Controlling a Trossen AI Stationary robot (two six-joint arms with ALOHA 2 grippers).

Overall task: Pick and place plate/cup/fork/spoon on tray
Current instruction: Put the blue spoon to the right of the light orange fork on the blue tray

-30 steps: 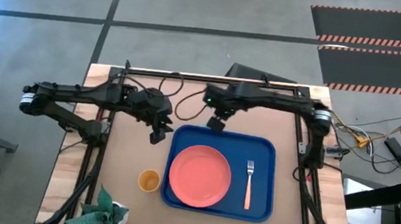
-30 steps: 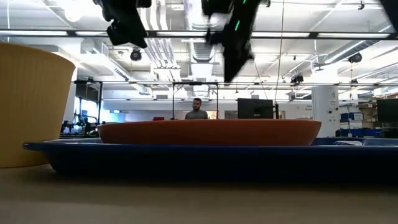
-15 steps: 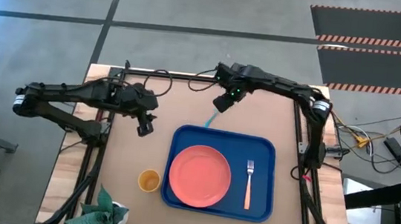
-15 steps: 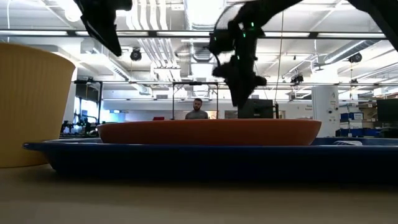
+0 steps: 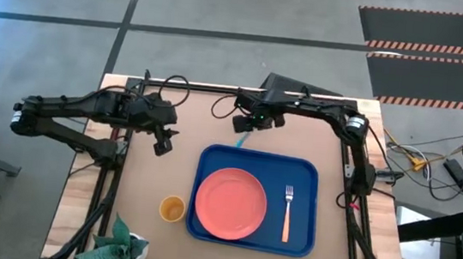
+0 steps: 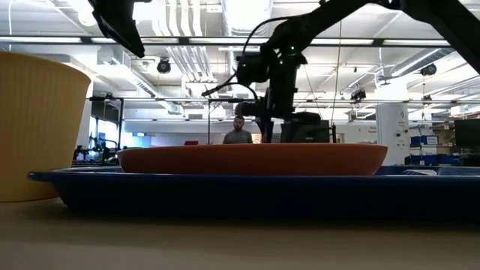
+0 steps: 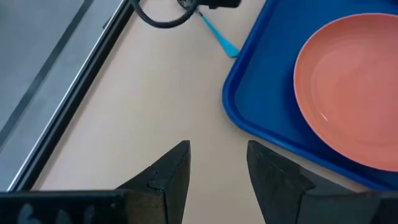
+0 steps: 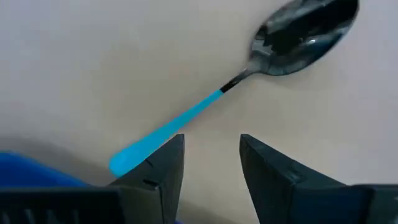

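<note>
The right hand (image 5: 245, 124) hangs over the far part of the table (image 5: 148, 181), just behind the far left corner of the tray (image 5: 309, 174). Its fingers are apart and hold nothing. Under it lies the spoon (image 8: 230, 87), flat on the table, with the dark bowl away from the tray and the end of the teal handle just beside the tray's rim; from the wrist view I cannot tell if the handle tip touches the rim. The step in hand is, in my judgement, to take the spoon.

To do this well, the right hand should come straight down with one finger on each side of the slim handle, somewhere in the middle of the teal part, not at the bowl and not at the tip near the rim. At present the handle lies at a slant to the gap between the fingers, so a small turn of the wrist may be needed. The fingers must go low enough to reach the table, because the handle is thin and flat.

The plate (image 5: 231, 203) and the fork (image 5: 286, 213) are already on the tray. The cup (image 5: 171, 209) stands on the table just left of the tray. The left hand (image 5: 161, 144) waits open over the table, left of the tray.
</note>
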